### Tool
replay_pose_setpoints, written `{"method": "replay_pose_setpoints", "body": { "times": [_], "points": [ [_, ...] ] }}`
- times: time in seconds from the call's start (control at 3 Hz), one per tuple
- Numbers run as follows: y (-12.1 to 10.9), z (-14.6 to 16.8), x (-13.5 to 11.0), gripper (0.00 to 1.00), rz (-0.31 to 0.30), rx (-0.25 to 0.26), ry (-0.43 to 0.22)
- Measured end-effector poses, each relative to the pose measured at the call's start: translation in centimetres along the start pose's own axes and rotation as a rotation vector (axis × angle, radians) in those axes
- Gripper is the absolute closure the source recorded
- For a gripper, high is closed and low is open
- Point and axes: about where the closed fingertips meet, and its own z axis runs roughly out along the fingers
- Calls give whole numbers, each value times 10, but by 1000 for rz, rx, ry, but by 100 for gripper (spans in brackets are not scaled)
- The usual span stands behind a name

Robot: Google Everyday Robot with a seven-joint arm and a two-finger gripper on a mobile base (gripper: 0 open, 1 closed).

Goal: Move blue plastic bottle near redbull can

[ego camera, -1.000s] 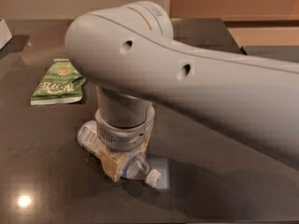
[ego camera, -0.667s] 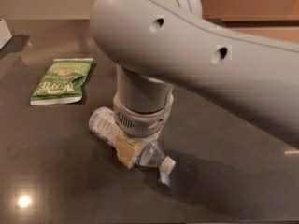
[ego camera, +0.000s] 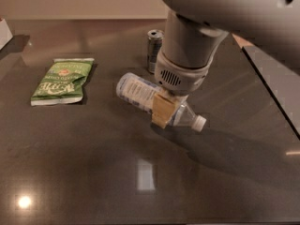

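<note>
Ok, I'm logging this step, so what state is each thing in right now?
blue plastic bottle: on its side, capped, gripped.
redbull can: upright, behind the bottle.
green snack bag: lying flat, at left.
end effector: closed on the bottle's shoulder.

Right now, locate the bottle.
Centre of the camera view: the bottle, sideways in the gripper, just in front of the can, right of the bag.

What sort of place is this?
Likely a break-room or kitchen counter: a dark glossy countertop, a green snack bag, a drink can, and the hand gripping a bottle beside the can.
</note>
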Motion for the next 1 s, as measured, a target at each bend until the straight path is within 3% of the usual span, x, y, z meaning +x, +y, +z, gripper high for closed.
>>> {"method": "replay_pose_setpoints", "body": {
  "times": [1.0],
  "points": [
    [-126, 5, -18, 100, -289, 30, -29]
  ]
}}
